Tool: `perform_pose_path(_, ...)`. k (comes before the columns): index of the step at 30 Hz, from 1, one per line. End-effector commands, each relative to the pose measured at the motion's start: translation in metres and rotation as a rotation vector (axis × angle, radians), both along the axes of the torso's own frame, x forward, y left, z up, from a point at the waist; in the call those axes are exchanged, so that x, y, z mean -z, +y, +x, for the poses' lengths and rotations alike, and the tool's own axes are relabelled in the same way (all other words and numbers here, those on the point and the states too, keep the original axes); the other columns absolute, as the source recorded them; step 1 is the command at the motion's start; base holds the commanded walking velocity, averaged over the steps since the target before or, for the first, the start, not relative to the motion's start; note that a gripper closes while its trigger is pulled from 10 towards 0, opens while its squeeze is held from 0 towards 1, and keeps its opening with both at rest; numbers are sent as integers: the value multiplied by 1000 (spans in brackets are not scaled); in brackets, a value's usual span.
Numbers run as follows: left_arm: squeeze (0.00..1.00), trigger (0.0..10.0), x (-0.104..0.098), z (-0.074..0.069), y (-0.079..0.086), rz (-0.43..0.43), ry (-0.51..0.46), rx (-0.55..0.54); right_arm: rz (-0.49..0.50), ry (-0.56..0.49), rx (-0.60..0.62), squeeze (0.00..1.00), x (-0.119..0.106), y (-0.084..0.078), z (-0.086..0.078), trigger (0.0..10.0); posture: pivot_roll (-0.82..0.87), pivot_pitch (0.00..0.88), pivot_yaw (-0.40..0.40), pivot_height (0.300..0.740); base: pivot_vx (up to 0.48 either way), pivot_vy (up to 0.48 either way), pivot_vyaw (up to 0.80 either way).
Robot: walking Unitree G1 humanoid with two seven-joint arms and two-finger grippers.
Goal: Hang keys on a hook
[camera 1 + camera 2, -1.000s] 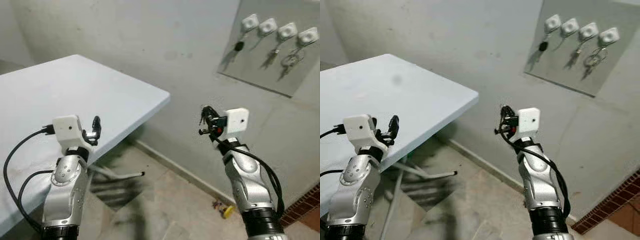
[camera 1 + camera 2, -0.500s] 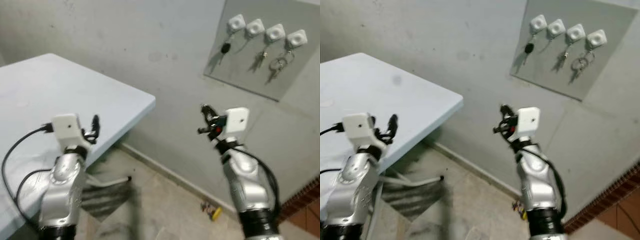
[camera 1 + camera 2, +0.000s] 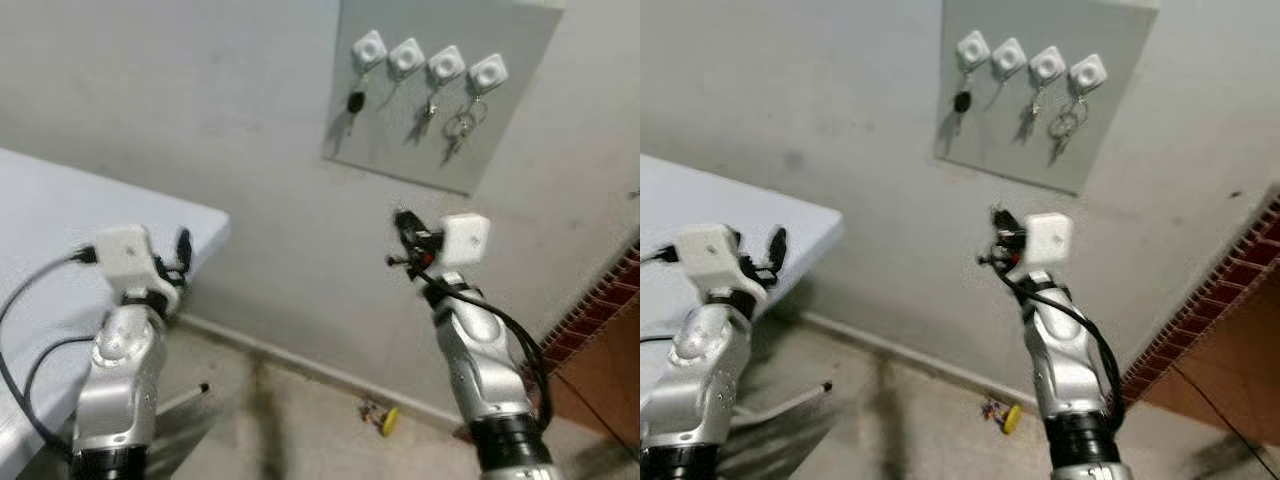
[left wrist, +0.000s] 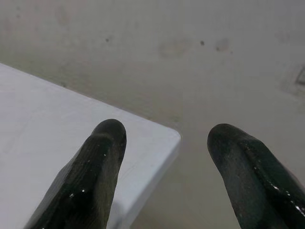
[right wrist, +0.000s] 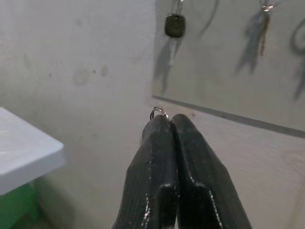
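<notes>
Grey wall behind white table, four hooks.

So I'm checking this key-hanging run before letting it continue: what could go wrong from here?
1. The right gripper pinches the keys with only a small key ring poking past the fingertips, so threading it onto a hook could miss or drop them.
2. Of the four hooks, only the second hook looks free; aiming elsewhere would crowd hanging keys.

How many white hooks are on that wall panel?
4, in a row along the top of the grey panel: first, second, third, fourth.
</notes>
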State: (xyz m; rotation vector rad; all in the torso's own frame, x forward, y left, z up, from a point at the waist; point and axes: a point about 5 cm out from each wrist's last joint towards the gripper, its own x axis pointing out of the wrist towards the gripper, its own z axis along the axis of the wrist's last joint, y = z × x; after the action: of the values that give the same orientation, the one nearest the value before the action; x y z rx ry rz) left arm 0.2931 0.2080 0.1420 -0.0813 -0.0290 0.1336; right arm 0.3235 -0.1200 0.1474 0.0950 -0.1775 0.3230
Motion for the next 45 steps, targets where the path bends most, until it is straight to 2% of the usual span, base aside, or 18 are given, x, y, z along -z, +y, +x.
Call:
perform_pose_path(1,0,10000,-2,2,-6,0,-5,19,-2,-19,24,0,-5,-9,1,10000,-29,0,-49,724,292,0,0)
perform_pose_path(3,0,10000,-2,2,-6,0,-4,20,6,16,21,0,-2,-9,2,10000,-29,0,-49,724,298,0,0)
perform_pose_path(10,0,10000,-2,2,-7,-2,-4,22,8,-20,44,0,-6,-11,2,10000,-33,0,-47,724,292,0,-176)
perform_pose_path(32,0,10000,-2,2,-7,-15,-8,16,-34,2,11,0,-2,-10,1,10000,-33,0,-54,724,286,0,0)
perform_pose_path(45,0,10000,-6,3,-9,-51,-34,-3,-81,29,-24,0,-1,-10,3,10000,-37,0,-59,724,0,0,0)
